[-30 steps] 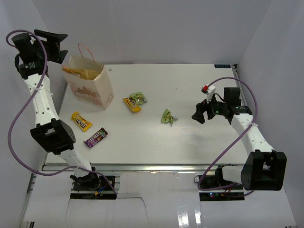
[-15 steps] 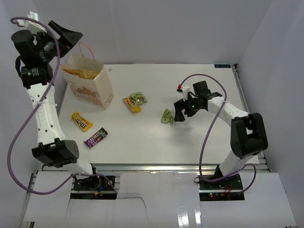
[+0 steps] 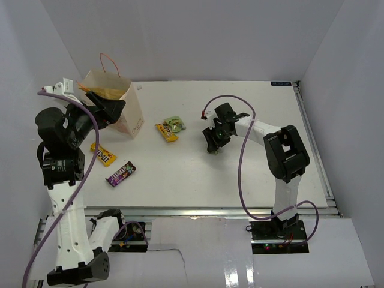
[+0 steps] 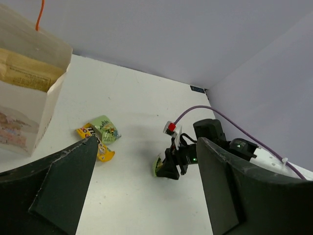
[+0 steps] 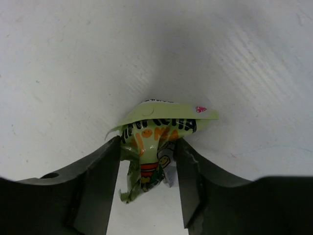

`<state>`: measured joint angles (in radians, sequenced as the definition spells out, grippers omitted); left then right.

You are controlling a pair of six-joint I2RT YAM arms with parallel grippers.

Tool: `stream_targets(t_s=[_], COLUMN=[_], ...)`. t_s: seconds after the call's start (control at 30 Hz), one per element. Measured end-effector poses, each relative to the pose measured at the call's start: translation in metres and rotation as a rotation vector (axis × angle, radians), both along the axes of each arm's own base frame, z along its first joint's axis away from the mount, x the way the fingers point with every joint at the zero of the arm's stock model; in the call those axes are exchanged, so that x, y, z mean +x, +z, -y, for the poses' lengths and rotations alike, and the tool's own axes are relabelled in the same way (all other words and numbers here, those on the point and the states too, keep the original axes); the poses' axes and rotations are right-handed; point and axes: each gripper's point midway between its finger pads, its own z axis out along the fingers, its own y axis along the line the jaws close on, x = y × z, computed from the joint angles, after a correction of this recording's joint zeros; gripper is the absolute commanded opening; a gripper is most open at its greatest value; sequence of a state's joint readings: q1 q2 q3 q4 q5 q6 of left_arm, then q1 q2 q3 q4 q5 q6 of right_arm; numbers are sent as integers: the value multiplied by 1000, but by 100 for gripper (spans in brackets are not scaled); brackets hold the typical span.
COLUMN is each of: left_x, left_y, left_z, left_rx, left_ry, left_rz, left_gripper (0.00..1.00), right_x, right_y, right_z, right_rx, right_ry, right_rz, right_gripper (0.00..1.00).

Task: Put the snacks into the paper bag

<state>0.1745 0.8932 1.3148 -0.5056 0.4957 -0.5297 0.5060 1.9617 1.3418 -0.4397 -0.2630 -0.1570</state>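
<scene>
- The right gripper (image 5: 146, 149) is down at the table (image 3: 252, 174). Its jaws are drawn narrow onto one green packet (image 5: 157, 125), which sits crumpled between them with a pad against each side. I take that as a pinch, with the lift not yet made.
- The left gripper (image 4: 144, 181) hangs in the air with its jaws spread wide and nothing between them. The paper bag (image 4: 27, 117) stands ahead of them and off to their left, mouth open.
- Something yellowish shows inside the bag mouth. I judge it to be the chip bag (image 3: 108, 92).
- Lying out, well apart from either pair of jaws, are a second green packet (image 3: 175, 123) touching a yellow packet (image 3: 166, 132), another yellow packet (image 3: 103, 153) and the dark candy pack (image 3: 120, 173).
- Step in hand: picking the first small packet, so most of the job remains.
- Next I'd raise the right jaws straight up, check that the packet comes with them, then carry it across over the bag mouth and open only once it is above the rim. The left jaws sit close to the bag, so I'd mind that arm on the way in.
</scene>
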Motion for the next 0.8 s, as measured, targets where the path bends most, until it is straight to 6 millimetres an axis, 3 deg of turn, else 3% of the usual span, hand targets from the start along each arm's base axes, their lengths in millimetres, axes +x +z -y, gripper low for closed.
stream_targets(t_s=[0.03,0.13,0.3,0.4,0.5,0.63,0.7,0.77,0.8], left_x=[-4,-11,-19,-28,-40,-61,-70,-77,-80], left_y=[-6,-16,-42,-67,-95,-138,-155,-168,-173], left_z=[0,0,-6,-11,-15,-20,-21,-21,-20], left_rx=[-4,-11,-46,-90,-151,-254,-303,-339,-353], left_ry=[5,18,70,126,191,283,322,346,354], left_rz=[-13,-34,-101,-161,-226,-329,-372,-409,-422], left_gripper=[92,92,92,92,91,91,91,91,91], right_x=[3,6,-3,-7,12,29,23,14,7], right_y=[0,-2,3,29,94,231,298,344,358], right_z=[1,5,1,-19,-66,-159,-206,-241,-259], right_rx=[-12,-36,-17,60,171,371,494,604,655], right_ry=[-1,14,143,286,425,561,584,569,556], right_rz=[11,28,36,55,217,583,757,893,945], right_gripper=[35,23,19,19,19,19,23,23,13])
